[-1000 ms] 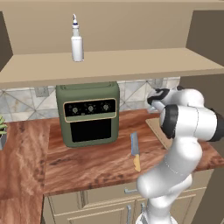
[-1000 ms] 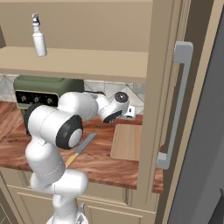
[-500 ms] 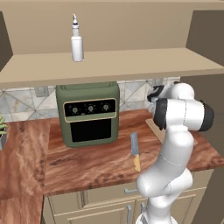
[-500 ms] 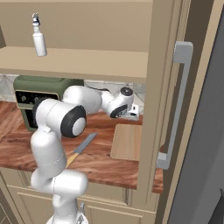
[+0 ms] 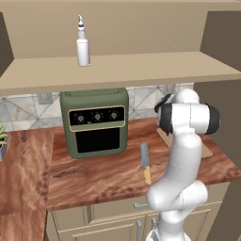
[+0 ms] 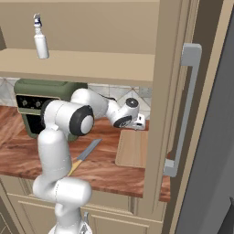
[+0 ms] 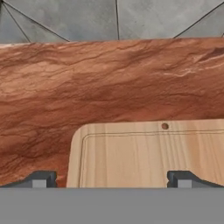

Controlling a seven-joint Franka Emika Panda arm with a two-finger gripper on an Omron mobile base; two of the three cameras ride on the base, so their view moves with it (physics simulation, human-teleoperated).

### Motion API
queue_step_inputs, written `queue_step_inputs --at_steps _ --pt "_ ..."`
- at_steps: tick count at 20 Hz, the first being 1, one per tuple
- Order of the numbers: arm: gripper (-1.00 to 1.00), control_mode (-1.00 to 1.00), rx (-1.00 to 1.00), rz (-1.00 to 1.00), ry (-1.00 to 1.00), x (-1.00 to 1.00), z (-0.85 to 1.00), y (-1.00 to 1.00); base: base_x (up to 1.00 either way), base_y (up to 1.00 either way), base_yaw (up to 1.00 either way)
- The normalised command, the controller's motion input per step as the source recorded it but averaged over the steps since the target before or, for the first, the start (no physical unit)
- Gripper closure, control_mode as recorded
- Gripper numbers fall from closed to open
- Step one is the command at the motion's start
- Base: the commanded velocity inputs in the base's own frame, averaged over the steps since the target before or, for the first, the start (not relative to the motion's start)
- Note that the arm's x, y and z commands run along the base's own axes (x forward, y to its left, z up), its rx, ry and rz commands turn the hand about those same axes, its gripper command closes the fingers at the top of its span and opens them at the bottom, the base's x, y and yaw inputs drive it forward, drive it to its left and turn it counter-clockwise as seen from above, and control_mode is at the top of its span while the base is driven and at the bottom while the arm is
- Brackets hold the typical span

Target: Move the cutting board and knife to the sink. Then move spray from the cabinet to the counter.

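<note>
The light wood cutting board (image 6: 132, 148) lies flat at the right end of the red-brown counter (image 6: 105, 169). My gripper (image 6: 137, 122) hovers open above the board's far end. In the hand view the gripper (image 7: 112, 178) spans only the cutting board's left edge, one dark fingertip on each side, with nothing between them. The knife (image 5: 145, 162) lies on the counter (image 5: 94, 174) left of the board, its yellow handle toward the front edge. The white spray (image 5: 83, 44) stands upright on the cabinet shelf (image 5: 141, 68). The sink is out of view.
A green countertop oven (image 5: 96, 122) stands against the tiled wall left of the knife. A tall panel with a long grey handle (image 6: 183, 109) rises right beside the board. A plant (image 5: 2, 141) sits at the far left.
My arm has stretched further right, carrying the hand out over the board's far end. The gripper stays open; board, knife and spray have not moved.
</note>
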Motion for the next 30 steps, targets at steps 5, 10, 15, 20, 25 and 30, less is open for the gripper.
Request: queue_step_inputs --at_steps 5,10,15,20,25,30 --pt "-1.00 -1.00 0.00 0.00 0.01 0.36 -0.13 0.00 0.00 0.00 0.00" --pt "-1.00 -1.00 0.00 0.00 0.00 0.37 -0.16 -0.02 0.00 0.00 0.00" --pt "-1.00 -1.00 0.00 0.00 0.00 0.32 -0.30 -0.06 0.00 0.00 0.00" --pt "-1.00 -1.00 0.00 0.00 0.00 0.36 -0.32 -0.04 0.00 0.00 0.00" --pt "-1.00 -1.00 0.00 0.00 0.00 0.32 -0.30 -0.01 0.00 0.00 0.00" --pt "-1.00 -1.00 0.00 0.00 0.00 0.18 -0.22 0.00 0.00 0.00 0.00"
